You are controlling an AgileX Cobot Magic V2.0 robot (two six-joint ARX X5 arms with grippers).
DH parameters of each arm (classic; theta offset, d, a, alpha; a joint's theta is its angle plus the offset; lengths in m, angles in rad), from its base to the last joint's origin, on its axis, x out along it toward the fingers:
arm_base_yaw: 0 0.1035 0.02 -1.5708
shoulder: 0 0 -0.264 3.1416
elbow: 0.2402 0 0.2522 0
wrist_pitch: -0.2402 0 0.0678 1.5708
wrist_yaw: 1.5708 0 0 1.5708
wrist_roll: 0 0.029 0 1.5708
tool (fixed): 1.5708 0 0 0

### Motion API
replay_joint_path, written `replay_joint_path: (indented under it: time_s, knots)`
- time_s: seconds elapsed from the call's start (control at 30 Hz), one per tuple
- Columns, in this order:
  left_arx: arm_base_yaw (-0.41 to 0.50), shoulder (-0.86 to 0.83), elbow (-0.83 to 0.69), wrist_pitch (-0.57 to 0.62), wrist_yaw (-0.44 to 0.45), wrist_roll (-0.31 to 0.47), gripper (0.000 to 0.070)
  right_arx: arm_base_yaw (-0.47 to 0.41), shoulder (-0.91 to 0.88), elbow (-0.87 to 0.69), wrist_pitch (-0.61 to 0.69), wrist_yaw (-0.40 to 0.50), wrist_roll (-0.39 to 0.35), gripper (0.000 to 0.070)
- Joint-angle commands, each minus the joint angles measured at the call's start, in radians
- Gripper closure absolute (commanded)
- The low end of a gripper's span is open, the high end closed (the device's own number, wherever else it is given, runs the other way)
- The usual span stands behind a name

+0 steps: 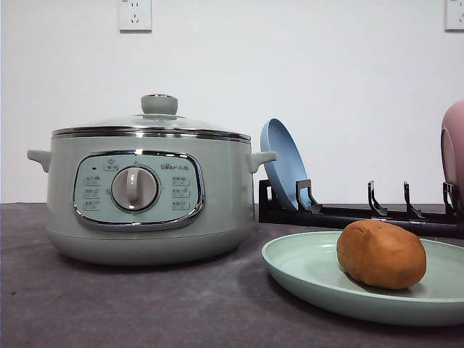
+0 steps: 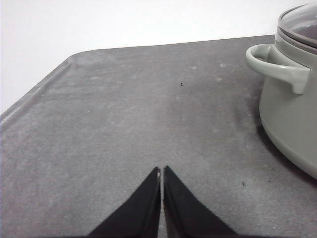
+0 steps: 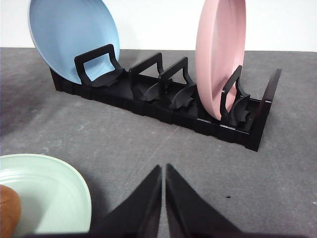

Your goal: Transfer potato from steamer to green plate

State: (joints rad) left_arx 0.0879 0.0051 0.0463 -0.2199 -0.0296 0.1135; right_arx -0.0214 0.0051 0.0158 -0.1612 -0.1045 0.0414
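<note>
The orange-brown potato (image 1: 381, 254) lies on the pale green plate (image 1: 304, 279) at the front right of the table. The sage-green steamer (image 1: 145, 196) stands to the left with its glass lid (image 1: 156, 119) on. In the left wrist view my left gripper (image 2: 161, 171) is shut and empty, low over bare grey table, with the steamer's side handle (image 2: 277, 67) off to one side. My right gripper (image 3: 163, 168) is shut and empty too, beside the green plate's rim (image 3: 74, 188), where an edge of the potato (image 3: 9, 208) shows.
A black dish rack (image 3: 163, 99) stands behind the plate. It holds a blue plate (image 3: 74, 37) and a pink plate (image 3: 220, 54) on edge. Grey mat (image 1: 145, 304) covers the table, and a white wall is behind.
</note>
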Motion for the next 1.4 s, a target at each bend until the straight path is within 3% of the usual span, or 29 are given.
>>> replay_joint_path:
  time_s: [0.0, 1.37]
  knots:
    - [0.003, -0.002, -0.018, -0.013, -0.005, -0.002, 0.0700, 0.000, -0.002, -0.004, 0.005, 0.000, 0.011, 0.0700]
    - [0.003, -0.002, -0.018, -0.013, -0.005, -0.002, 0.0700, 0.000, -0.002, -0.004, 0.005, 0.000, 0.011, 0.0700]
